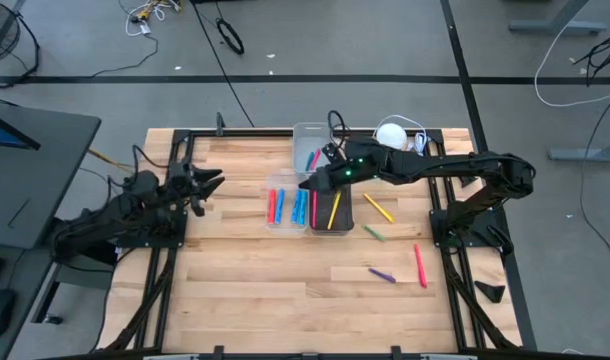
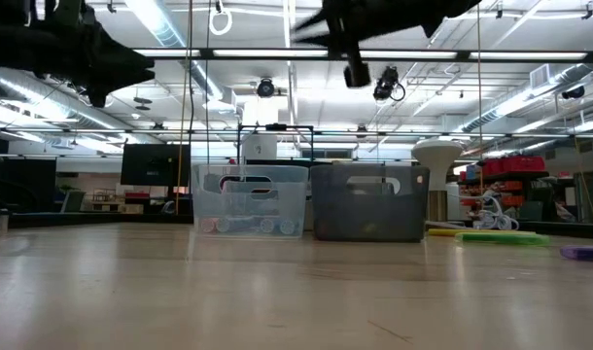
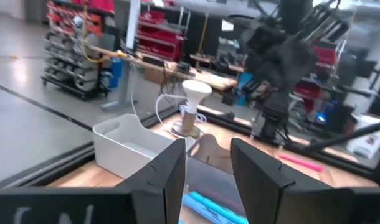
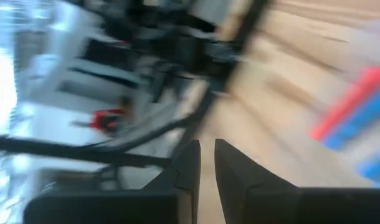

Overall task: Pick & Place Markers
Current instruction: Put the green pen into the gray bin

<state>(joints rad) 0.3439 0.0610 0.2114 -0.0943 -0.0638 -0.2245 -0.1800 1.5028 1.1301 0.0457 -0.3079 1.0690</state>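
Markers lie on the wooden table toward its right side: a yellow one [image 1: 378, 207], a green one [image 1: 373, 233], a purple one [image 1: 382, 274] and a red one [image 1: 420, 265]. More lie in bins: red and blue ones in a clear bin [image 1: 285, 203], a yellow and a pink one in a dark bin [image 1: 332, 208], and a few in a second clear bin [image 1: 313, 150]. My right gripper [image 1: 310, 183] hovers above the bins; its fingers [image 4: 205, 165] stand a narrow gap apart and hold nothing. My left gripper [image 1: 213, 184] waits open over the table's left side.
A white lamp-like object [image 1: 392, 133] with cables sits at the far edge behind the bins. In the low view the clear bin [image 2: 250, 199] and the dark bin [image 2: 369, 202] stand side by side. Bare wood stretches along the near half of the table.
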